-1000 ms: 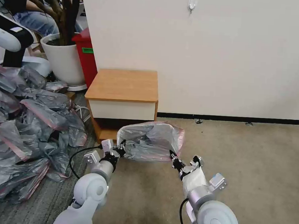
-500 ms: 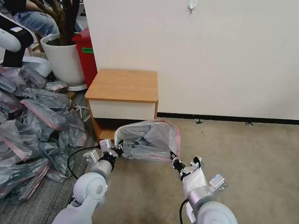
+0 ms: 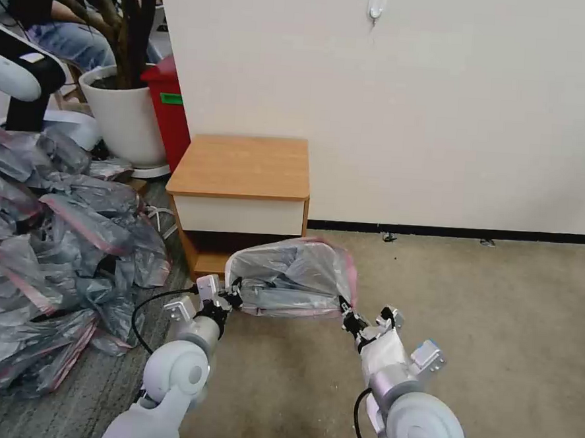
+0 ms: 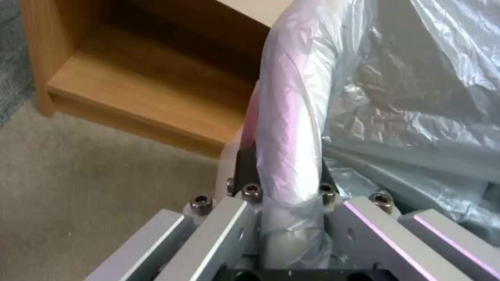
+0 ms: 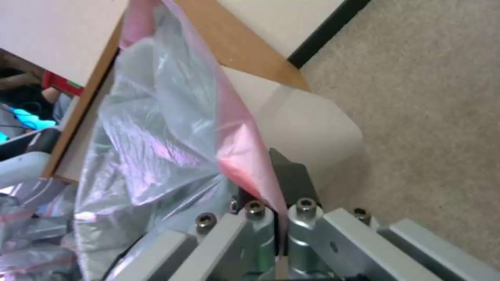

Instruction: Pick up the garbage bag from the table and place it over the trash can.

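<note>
The garbage bag, translucent grey with a pink-red band, hangs spread open between my two grippers, low in front of the table. My left gripper is shut on the bag's rolled rim; in the left wrist view the plastic runs between the left gripper's fingers. My right gripper is shut on the pink band; the right wrist view has the right gripper pinching it. The cream trash can shows beside and under the bag there; in the head view the bag hides it.
A big heap of grey bags covers the floor on the left. A white plant pot and a tall red bin stand behind the table's left side. Open beige carpet lies to the right, with the wall behind.
Both grippers have shifted slightly down and toward me, the right one also a little to the right, keeping the bag stretched. The bag's mouth has dipped slightly.
</note>
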Controlling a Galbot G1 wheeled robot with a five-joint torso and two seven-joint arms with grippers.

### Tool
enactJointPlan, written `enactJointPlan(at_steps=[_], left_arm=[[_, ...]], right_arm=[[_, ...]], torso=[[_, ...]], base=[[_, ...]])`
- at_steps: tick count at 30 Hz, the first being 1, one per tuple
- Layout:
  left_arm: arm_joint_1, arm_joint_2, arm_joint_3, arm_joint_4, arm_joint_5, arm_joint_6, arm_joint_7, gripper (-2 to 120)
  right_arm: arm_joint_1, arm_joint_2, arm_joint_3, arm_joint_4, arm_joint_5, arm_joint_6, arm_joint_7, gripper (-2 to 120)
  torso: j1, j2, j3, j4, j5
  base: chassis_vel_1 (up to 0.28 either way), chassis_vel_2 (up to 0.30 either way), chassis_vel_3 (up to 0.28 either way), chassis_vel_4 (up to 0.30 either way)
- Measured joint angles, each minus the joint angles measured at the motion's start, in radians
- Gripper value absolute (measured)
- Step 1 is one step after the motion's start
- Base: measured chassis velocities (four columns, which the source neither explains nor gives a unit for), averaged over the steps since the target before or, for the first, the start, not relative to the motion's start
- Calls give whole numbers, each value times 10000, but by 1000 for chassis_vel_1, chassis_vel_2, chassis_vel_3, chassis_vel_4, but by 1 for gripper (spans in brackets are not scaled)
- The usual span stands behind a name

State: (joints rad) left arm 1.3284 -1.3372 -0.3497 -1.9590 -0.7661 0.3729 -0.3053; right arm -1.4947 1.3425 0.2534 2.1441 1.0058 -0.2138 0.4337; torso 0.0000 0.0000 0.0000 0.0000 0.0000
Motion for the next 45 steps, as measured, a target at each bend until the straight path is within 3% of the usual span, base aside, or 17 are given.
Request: enactJointPlan(at_steps=[5,13,18,27,31,37,38,43,45], left_arm=[[83,-21,-35,-115,-105,102,1,3],[286,-1,-132,-348,-173,485,52,3],[385,22,-196,-443,-205,679,145,3],[418,139,-278,-541,-337,839,181,3],[291,474,-405,-493,-376,839,201,3],[175,858,-493,-436,-458,828,262,3],[148,1094,-570,-402,-473,816,408,3],[141,1610,-759,-369,-560,771,692,3],[197,2007,-912,-327,-637,650,1016,3]], right_arm=[[-17,15,-43,-71,-137,63,0,15],[75,-15,-52,-181,-256,84,0,25],[90,-22,-60,-331,-434,113,-1,24],[48,-140,-150,-678,-1519,414,-336,9],[-184,-343,-218,-789,-2711,1008,-853,30],[-389,-538,-200,-846,-3262,1414,-1351,43],[-521,-677,-149,-904,-3417,1687,-1744,52],[-664,-995,6,-1249,-3514,2339,-2799,70],[-651,-1329,95,-1475,-2918,2922,-3759,79]], torso=[[0,0,0,0,0],[0,0,0,0,-1],[0,0,0,0,0],[0,0,0,0,0],[0,0,0,0,-1],[0,0,0,0,-1],[0,0,0,0,-1],[0,0,-1,0,0],[0,0,0,0,0]], base=[[0,0,0,0],[0,0,0,0],[0,0,0,0],[0,0,0,0],[0,0,0,0],[0,0,0,0],[0,0,0,0],[0,0,0,0],[0,0,0,0]])
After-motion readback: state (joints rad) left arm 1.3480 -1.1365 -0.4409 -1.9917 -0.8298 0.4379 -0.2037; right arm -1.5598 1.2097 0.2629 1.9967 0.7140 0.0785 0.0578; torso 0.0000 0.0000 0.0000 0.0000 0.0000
